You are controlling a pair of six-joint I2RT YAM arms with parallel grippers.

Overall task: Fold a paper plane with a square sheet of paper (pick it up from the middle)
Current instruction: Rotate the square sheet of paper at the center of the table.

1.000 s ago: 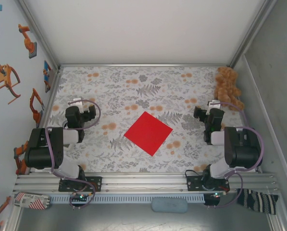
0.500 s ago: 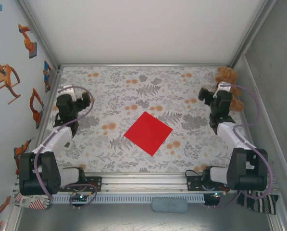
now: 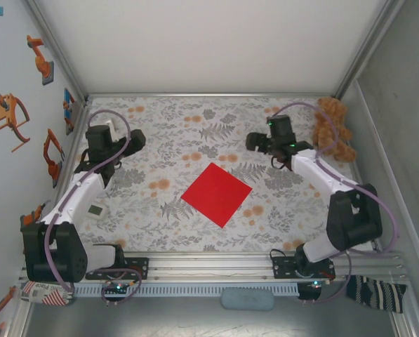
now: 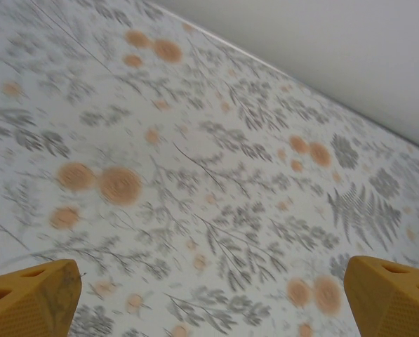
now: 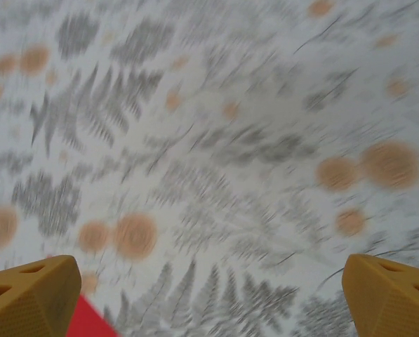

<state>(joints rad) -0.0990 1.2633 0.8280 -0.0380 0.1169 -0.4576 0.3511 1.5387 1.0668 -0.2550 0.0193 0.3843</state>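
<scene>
Left jaws: wide open and holding nothing; my yellow fingertips (image 4: 30, 298) sit at the two bottom corners of the left wrist view, with bare patterned surface between them.
Right jaws: wide open too and holding nothing; the yellow fingertips (image 5: 30, 295) stand just as far apart in the right wrist view.
Square sheet of paper (image 3: 216, 194): flat and unfolded on the surface, turned like a diamond, roughly midway between my two arms.
Sheet to right jaws: they hang over the surface beyond the sheet's far corner, a little to the right, near it but not touching. A red corner (image 5: 90, 319) shows at the bottom edge of the right wrist view, just beside one fingertip.
Sheet to left jaws: well apart, out over the far-left part of the surface.
Surface (image 3: 174, 133): pale, printed with grey ferns and orange flowers; blurred in both wrist views.
Teddy bear (image 3: 333, 126): brown plush in the far right corner, just behind my right wrist.
Near edge: metal rail (image 3: 209, 270) carrying both my bases.
Room: plain white back wall (image 3: 209, 42); left wall (image 3: 12, 161) with orange stickers; grey right wall (image 3: 406, 105).
</scene>
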